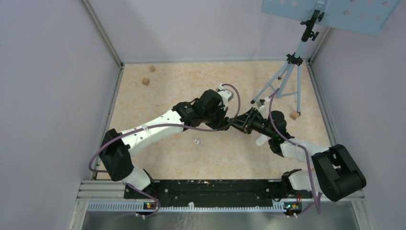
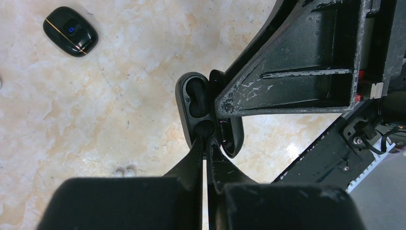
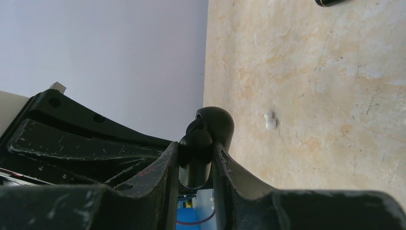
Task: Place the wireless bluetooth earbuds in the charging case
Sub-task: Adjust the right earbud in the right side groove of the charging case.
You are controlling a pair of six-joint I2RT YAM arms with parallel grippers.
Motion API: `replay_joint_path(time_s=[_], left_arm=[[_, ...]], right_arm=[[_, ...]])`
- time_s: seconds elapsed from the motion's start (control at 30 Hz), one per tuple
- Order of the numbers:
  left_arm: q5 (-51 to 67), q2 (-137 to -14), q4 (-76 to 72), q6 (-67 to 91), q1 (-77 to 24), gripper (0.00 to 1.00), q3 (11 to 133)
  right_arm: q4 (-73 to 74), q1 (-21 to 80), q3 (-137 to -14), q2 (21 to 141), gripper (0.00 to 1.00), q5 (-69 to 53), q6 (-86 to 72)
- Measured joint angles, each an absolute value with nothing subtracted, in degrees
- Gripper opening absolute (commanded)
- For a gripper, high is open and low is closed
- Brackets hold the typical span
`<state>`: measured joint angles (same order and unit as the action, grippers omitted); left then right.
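Seemingly one black earbud sits in the lower socket of the case, the left gripper pinched shut against it, while the right gripper clamps the case open; its upper socket looks empty, and white earbuds lie loose near the case.

Tabletop: tan, marbled.
- Far-left corner: wooden block; second wooden block.
- Right edge: tripod; third wooden block beside its foot.
- Middle: white earbuds.
- Closed black case.
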<state>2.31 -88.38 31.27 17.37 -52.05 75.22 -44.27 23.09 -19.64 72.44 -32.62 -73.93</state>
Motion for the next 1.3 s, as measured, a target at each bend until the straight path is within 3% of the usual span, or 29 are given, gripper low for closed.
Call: replay_joint_path(time_s=[1.3], left_arm=[[0.30,-92.42,37.74,12.03,-54.13,0.00,81.01]], right_arm=[[-36.64,23.09,-21.56,71.92,0.00,-33.95,-71.07]])
